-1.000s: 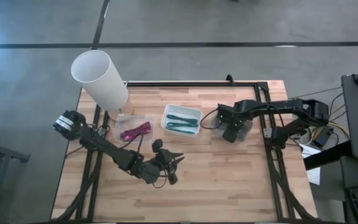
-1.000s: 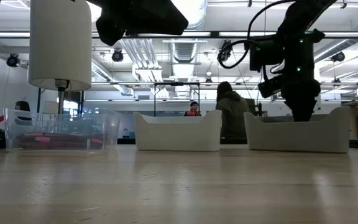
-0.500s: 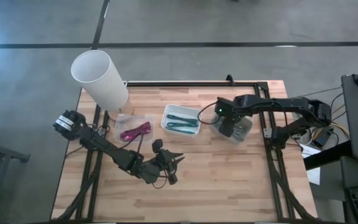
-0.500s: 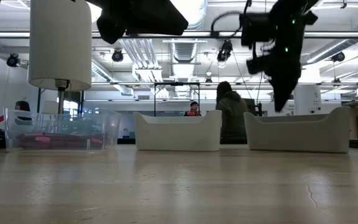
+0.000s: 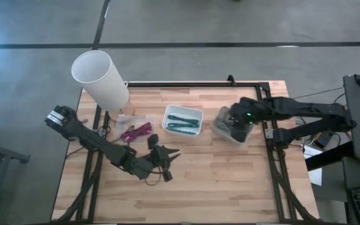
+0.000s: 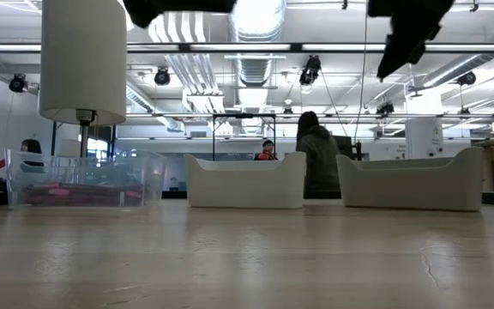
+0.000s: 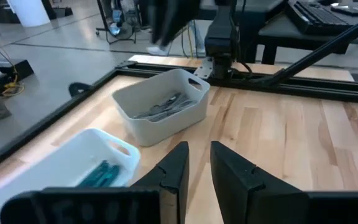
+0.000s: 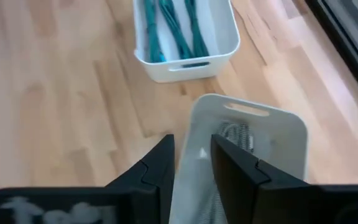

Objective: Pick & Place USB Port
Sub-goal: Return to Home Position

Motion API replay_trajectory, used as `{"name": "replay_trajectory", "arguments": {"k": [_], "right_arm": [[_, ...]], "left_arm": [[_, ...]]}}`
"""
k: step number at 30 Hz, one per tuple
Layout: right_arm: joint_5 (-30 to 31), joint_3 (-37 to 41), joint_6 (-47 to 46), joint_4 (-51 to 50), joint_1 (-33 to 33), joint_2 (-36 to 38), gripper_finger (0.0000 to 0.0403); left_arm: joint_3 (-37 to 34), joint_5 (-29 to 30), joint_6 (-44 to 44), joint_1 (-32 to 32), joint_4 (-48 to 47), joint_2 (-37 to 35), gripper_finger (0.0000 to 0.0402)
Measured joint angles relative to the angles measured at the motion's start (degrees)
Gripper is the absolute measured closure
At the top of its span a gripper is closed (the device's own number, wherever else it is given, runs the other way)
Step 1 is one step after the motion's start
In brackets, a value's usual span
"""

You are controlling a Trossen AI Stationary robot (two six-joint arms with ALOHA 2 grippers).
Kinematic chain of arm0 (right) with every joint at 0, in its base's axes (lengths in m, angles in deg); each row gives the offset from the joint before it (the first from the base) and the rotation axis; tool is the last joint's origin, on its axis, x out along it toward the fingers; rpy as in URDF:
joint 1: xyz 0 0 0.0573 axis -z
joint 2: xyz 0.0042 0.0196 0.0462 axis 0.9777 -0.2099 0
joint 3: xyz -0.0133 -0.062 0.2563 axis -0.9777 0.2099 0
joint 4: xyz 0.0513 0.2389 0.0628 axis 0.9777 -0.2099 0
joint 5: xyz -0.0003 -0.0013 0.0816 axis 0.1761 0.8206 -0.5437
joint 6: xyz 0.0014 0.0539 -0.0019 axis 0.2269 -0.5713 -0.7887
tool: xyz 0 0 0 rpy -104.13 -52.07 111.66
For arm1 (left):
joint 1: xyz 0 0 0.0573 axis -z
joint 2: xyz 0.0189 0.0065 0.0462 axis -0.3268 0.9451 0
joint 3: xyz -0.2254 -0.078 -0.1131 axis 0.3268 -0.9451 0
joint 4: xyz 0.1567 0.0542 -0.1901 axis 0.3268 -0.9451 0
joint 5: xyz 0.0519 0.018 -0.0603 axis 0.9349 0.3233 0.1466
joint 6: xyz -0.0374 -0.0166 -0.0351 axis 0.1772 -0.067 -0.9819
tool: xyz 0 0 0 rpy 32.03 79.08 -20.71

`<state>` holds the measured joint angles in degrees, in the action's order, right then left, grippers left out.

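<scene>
R gripper (image 8: pixel 191 163) is held over gray bin (image 8: pixel 291 146), fingers slightly parted, nothing gripped. Cables (image 7: pixel 163 107) are seen inside it. L gripper (image 7: pixel 199 155) is held above table (image 5: pixel 230 175), same gap, empty.

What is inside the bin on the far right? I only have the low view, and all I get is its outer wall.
Observer: That gray bin holds gray patterned cables; the right wrist view looks straight down onto them.
Operator: Is the right gripper carrying anything?
Observer: No. The right gripper hangs above that bin, fingers apart with nothing between them.
Operator: And the middle bin?
Observer: The white bin holds teal cables.
</scene>
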<state>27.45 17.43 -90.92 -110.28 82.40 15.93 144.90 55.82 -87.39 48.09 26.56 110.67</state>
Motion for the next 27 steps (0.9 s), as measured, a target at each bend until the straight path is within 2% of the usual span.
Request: {"name": "replay_trajectory", "arguments": {"k": [7, 11, 14, 17, 20, 24, 27], "right_arm": [[0.0, 4.85, -5.65, 0.08, -3.19, 9.58, 0.0322], [0.02, 8.64, -1.98, 0.9, -3.28, 13.44, 0.033], [-0.17, 12.65, 0.34, 6.92, -3.52, 16.33, 0.0335], [-1.94, 17.03, 3.56, 15.45, -3.52, 19.27, 0.0334], [-6.82, 21.35, 6.22, 24.99, -3.52, 21.85, 0.0329], [-14.91, 26.89, 9.03, 36.9, -3.52, 24.24, 0.0323], [-18.11, 30.64, 10.53, 43.36, -3.54, 25.19, 0.0321]], "left_arm": [[0.0, -0.12, -0.47, 0.11, -15.49, -11.28, 0.033], [-0.05, -0.11, -0.99, 0.11, -22.7, -16.74, 0.033], [-1.87, 0.28, -1.71, 0.11, -24.0, -20.95, 0.033], [-5.66, 1.43, -1.94, 0.11, -23.04, -25.31, 0.033], [-11.67, 2.91, -2.01, 0.05, -18.32, -29.09, 0.033], [-22.39, 2.97, -0.81, -0.63, -6.06, -33.17, 0.033], [-30.44, 0.75, 1.71, -1.5, 5.02, -36.24, 0.033]]}}
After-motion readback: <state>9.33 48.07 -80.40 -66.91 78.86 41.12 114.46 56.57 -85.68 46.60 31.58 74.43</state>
